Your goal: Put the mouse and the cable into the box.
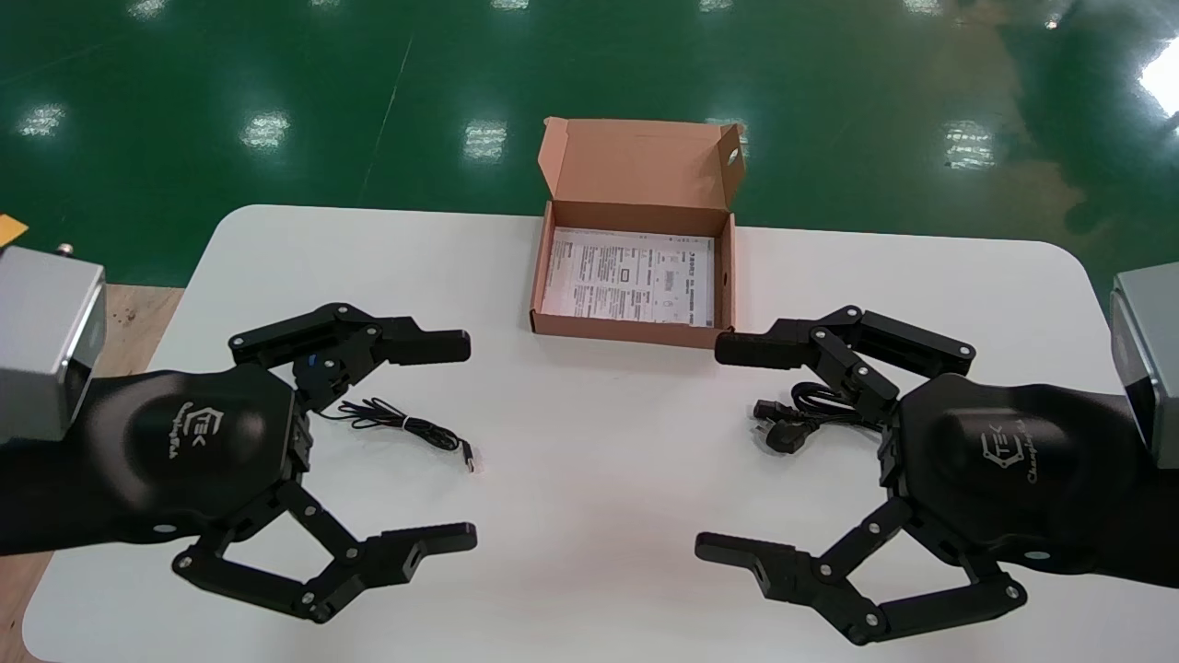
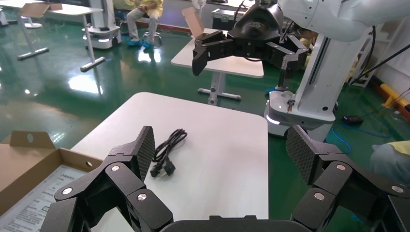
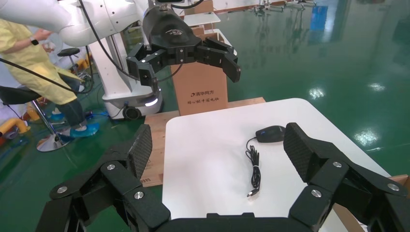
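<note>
Left gripper (image 1: 465,440) hovers over the near-left part of the table (image 1: 599,516), jaws spread wide, nothing between them. Right gripper (image 1: 711,449) mirrors it over the near-right, equally wide and empty. Under the left gripper's far finger sits the mouse (image 3: 270,133), small, dark and domed. From the head view it is mostly hidden by the linkage, but it is plain in the right wrist view. Its thin cord (image 1: 396,421) trails in loose loops toward the table's middle and ends in a USB plug (image 1: 471,458). Beneath the right gripper's far finger lies the power cable (image 2: 167,152), a black bundle folded on itself, plug end toward the centre. Beyond both, at the far middle of the table, the cardboard box (image 1: 631,329) stands open, lid (image 1: 640,157) tipped back, a printed sheet (image 1: 629,274) flat on its floor. Judgement: the mouse is light, with a hard, smooth, curved shell that is likely to slip if pinched from the top. Better to take it across the flanks, and expect the trailing cord to drag and catch on the box wall. The power cable is soft and springy, heavier at the plug. Pinch it across the thick folded middle so the loops hang together; held by one end it would probably unspool. Neither looks fragile. The box looks shallow and light and may slide if nudged.
</note>
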